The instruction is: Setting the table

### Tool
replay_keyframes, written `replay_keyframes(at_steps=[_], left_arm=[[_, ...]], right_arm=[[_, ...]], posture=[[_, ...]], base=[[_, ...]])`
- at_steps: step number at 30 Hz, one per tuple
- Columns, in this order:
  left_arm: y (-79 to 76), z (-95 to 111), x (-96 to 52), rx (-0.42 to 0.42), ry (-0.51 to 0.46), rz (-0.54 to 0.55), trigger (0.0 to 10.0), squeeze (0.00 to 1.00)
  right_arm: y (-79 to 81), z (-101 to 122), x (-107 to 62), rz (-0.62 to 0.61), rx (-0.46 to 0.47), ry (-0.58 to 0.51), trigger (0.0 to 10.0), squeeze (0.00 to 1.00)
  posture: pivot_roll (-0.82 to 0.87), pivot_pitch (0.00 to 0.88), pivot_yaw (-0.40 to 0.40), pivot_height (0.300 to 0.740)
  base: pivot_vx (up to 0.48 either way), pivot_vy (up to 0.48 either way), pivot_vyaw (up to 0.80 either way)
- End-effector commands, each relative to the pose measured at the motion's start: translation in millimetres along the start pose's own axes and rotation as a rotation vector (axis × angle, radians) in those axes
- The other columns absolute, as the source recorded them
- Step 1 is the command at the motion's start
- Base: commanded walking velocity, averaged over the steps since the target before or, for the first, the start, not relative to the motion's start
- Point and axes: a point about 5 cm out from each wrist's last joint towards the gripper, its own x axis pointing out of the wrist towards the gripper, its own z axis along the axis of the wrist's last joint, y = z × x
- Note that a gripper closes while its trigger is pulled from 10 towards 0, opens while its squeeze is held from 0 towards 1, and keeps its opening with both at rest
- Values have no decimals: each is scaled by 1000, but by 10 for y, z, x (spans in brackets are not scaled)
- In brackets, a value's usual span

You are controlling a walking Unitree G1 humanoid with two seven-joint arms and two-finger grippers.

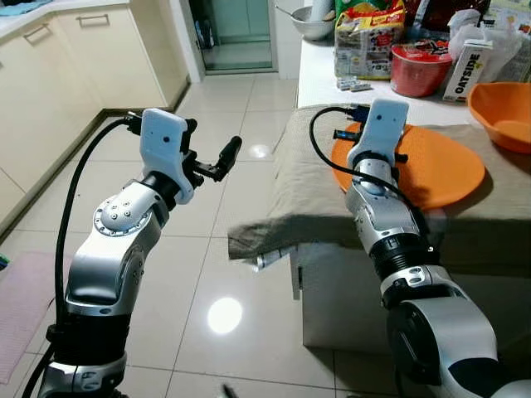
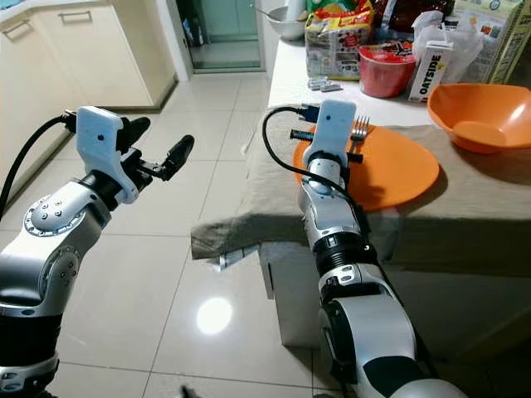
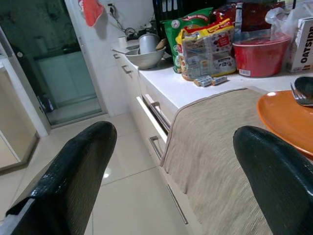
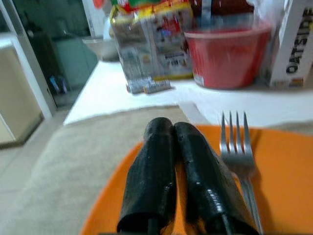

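Kitchen with pale tiled floor (image 1: 224,249); white bench (image 1: 319,79) partly covered by a beige cloth (image 1: 299,191). Orange plate (image 2: 398,170) lay on the cloth, orange bowl (image 2: 481,112) near it. Right tool (image 4: 178,147) hovered low over the plate, fingers pressed together, empty. Fork (image 4: 239,156) lay on the plate just beside that tool. Left tool (image 1: 214,157) hung over the floor, fingers spread apart, holding nothing.

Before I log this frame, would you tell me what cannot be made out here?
- Fork handle: right wrist view, hidden behind the right gripper; the fork is lying on the orange plate.
- Orange bowl: left eye view, cut by the edge.
- Snack packets: right wrist view, print blurred.
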Motion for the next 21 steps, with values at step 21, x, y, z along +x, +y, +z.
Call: replay_keyframes(at_steps=[21], left_arm=[[27,27,20,25,-11,11,10000,0]], right_arm=[[-125,242,83,16,-42,-121,10000,1000]], posture=[[-122,0,142,740]], base=[[0,0,0]])
